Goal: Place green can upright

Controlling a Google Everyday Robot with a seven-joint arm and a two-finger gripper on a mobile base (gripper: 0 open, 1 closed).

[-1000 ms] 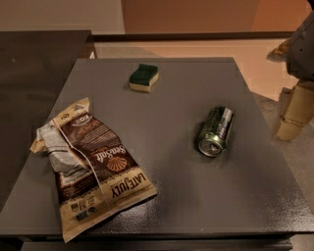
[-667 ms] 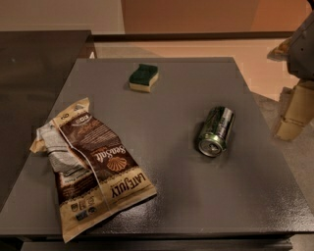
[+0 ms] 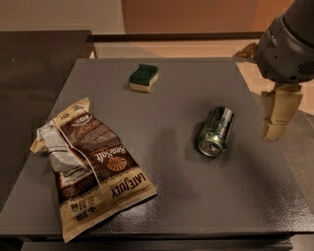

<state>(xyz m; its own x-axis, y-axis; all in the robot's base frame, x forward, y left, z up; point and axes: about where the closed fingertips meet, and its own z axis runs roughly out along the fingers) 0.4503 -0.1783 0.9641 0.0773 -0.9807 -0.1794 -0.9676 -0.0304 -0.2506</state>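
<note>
This looks like a plain indoor test room, more office pantry or lab than home: a bare grey table (image 3: 171,93) stands beside a dark counter (image 3: 34,73) on the left, with tan floor (image 3: 186,49) and an orange-brown wall (image 3: 196,14) at the far side. A snack bag (image 3: 93,166), a sponge (image 3: 143,77) and a green can (image 3: 216,131) lie on the table, and a robot's gripper (image 3: 275,128) hangs just off its right edge

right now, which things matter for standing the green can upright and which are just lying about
For the job: dark-green metallic drink can, on its side; tan gripper, by the grey table's right edge, apart from the can.
Lying about: green-and-yellow sponge block, far side; crumpled brown-and-cream snack bag, left.
</note>
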